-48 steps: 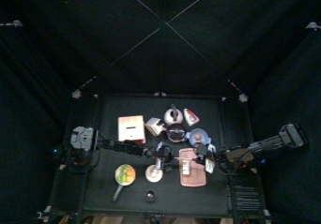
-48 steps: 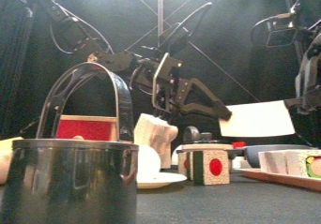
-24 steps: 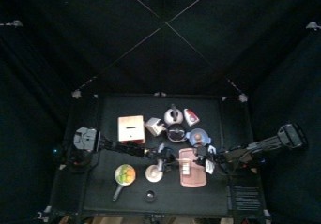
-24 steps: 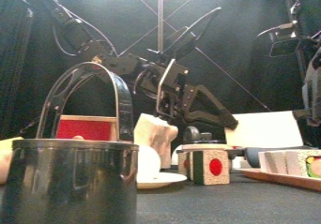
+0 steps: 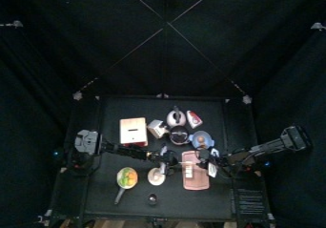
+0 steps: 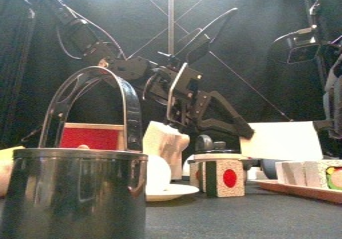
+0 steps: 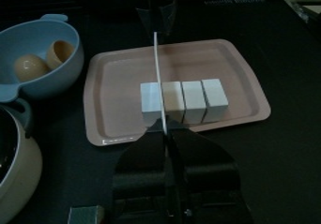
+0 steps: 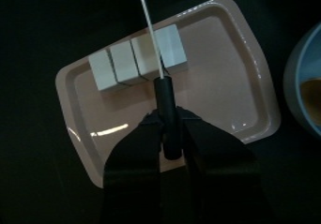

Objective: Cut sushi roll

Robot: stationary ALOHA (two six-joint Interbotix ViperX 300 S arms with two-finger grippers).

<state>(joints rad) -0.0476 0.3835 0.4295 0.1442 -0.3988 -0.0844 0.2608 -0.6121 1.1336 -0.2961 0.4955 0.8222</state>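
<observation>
Black curtains (image 5: 51, 41) all round (black table (image 5: 109, 136)).

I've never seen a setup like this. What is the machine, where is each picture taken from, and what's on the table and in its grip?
This is a two-armed robot at a small black table inside black curtains. One picture looks straight down from high above, one looks level from the table's front edge, and two come from cameras on the wrists.

The left gripper and the right gripper each have their jaws closed on the same knife: the left on its blade and the right on its handle. The knife hangs over a pink tray holding a sushi roll that shows as four pieces side by side.

Nearby are a blue bowl with food, a dark pot and a small plate.
</observation>
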